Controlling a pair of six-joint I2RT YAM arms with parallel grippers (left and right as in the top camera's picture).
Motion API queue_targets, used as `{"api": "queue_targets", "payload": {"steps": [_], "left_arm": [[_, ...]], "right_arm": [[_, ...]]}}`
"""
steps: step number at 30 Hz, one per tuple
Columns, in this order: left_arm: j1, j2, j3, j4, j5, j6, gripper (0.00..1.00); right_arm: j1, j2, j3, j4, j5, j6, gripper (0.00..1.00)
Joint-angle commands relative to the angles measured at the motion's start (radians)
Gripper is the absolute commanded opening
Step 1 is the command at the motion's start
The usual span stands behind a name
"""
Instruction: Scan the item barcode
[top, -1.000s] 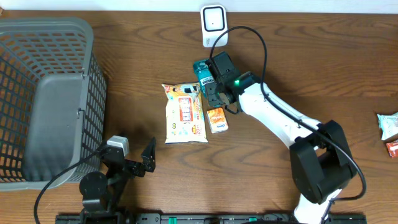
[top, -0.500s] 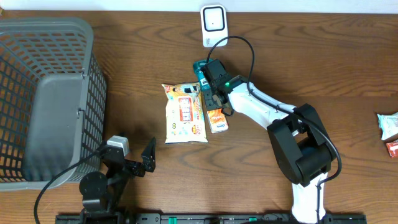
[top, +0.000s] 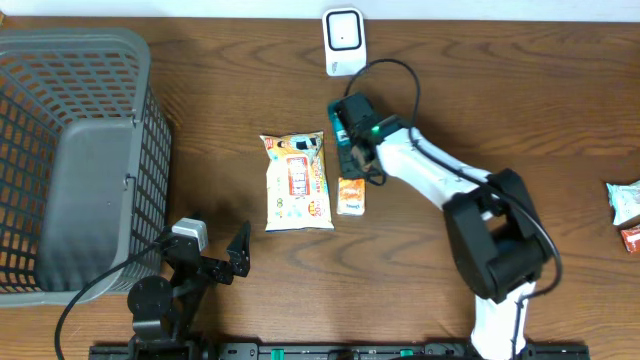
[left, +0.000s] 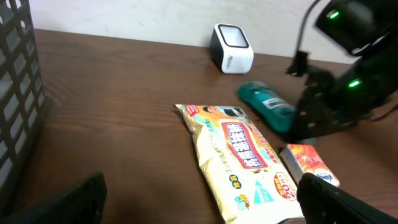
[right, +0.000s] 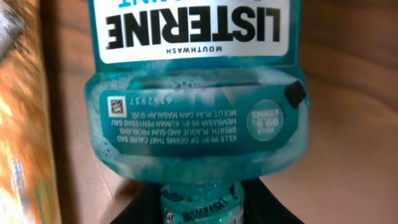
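Note:
A teal mouthwash bottle (right: 196, 118) lies flat on the wooden table, its white label and small printed code facing the right wrist camera. My right gripper (right: 200, 202) is shut on the bottle's neck, with a dark finger pressed against each side. From overhead the right gripper (top: 353, 132) covers most of the bottle (top: 337, 128), just below the white scanner (top: 343, 41). The left wrist view shows the bottle (left: 266, 104) beside the scanner (left: 232, 47). My left gripper (top: 215, 262) rests open near the front edge, nothing between its fingers.
A pale wet-wipes pack (top: 296, 182) and a small orange box (top: 349, 194) lie just in front of the bottle. A grey mesh basket (top: 70, 150) fills the left side. Two small packets (top: 625, 205) sit at the right edge.
My right gripper has closed in around the bottle's neck and shifted slightly right, nudging the bottle and the orange box. The left arm has not moved.

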Motion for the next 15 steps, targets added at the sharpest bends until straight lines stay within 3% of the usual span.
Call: {"api": "queue_targets", "payload": {"steps": [1, 15], "left_arm": [[0.004, -0.001, -0.020, -0.012, -0.002, -0.006, 0.98], [0.004, -0.001, -0.020, -0.011, -0.002, -0.006, 0.98]], "right_arm": [[-0.024, -0.146, 0.004, -0.064, -0.018, 0.003, 0.17], [-0.048, -0.356, 0.004, -0.381, -0.019, 0.003, 0.18]]}}
